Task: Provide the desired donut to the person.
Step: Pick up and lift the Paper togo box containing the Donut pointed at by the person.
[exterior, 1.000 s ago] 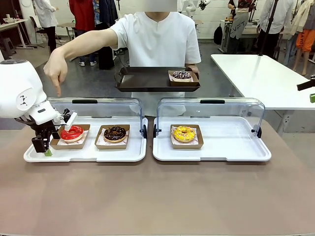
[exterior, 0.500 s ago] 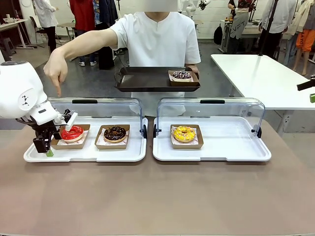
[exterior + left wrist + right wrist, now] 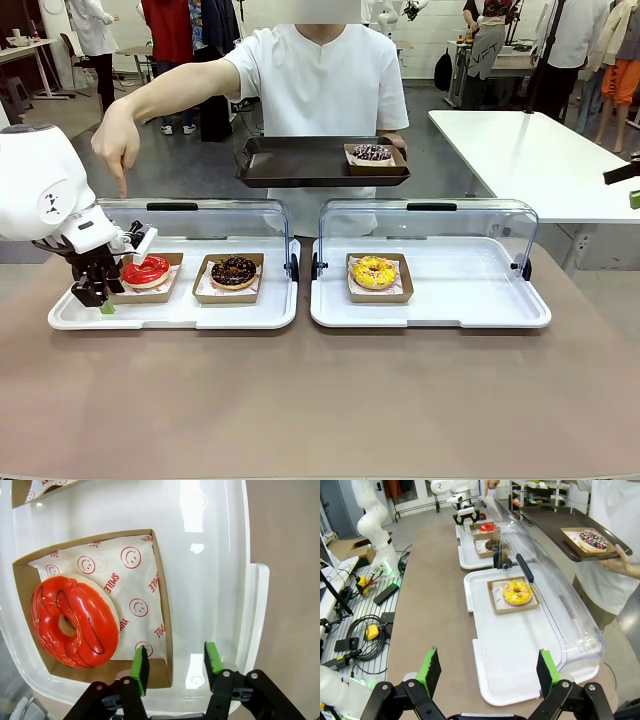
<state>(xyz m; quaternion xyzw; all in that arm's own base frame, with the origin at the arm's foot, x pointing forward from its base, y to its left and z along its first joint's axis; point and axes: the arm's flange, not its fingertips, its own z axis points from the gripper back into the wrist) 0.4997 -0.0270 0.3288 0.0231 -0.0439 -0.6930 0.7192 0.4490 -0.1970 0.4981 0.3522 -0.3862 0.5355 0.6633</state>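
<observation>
Since a second ago the left end effector has drawn its fingers closer together, and the person's dark tray has drifted slightly toward the robot's right.

On the brown worktop I see two white trays side by side, each with a clear lid raised. Across it the person points one hand down over the left tray. The other hand holds the dark tray, which carries a sprinkled donut.

The right tray holds a yellow donut. The left tray holds a chocolate donut and, at its outer end, the red donut in a cardboard box.

From the wrist I see the left fingers straddling that box's wall, narrowed but, as far as I can tell, not pinching it. The right end effector hangs wide open with nothing in it.
</observation>
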